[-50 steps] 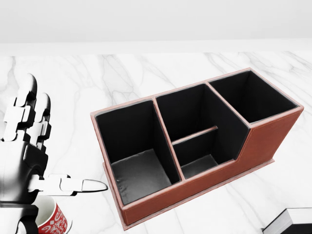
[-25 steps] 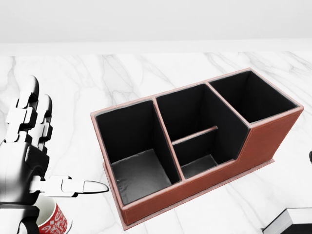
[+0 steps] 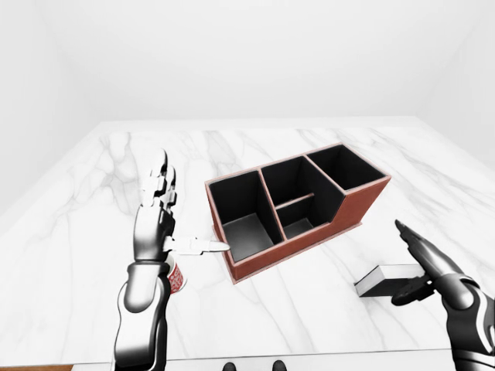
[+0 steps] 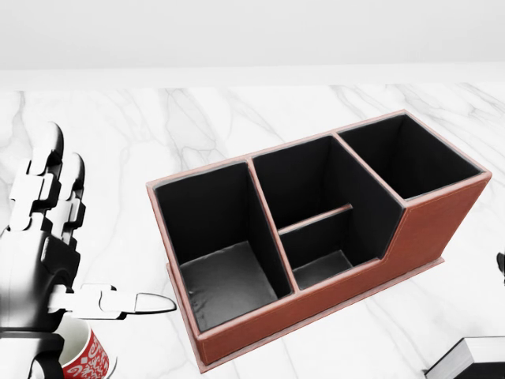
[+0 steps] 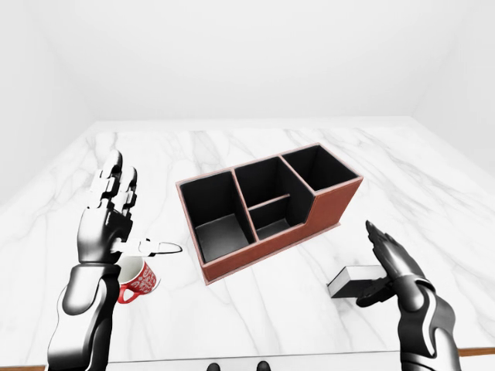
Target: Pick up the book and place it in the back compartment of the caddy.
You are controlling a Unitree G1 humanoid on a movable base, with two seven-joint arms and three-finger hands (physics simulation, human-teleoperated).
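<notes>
On the marble desk, the 4-compartment caddy stands empty while the book lies flat right of it, beneath the released right robot hand; reach step: next, descend and clench.

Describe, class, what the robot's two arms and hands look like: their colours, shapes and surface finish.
The left arm is mostly white with black parts, the right one glossy dark metallic grey, both built of rounded segments with ringed joints at wrist and elbow. The left hand has a dark palm and three fingers made of blocky white links with dark tips. The right hand looks dark all over. No cables or markings show.
</notes>
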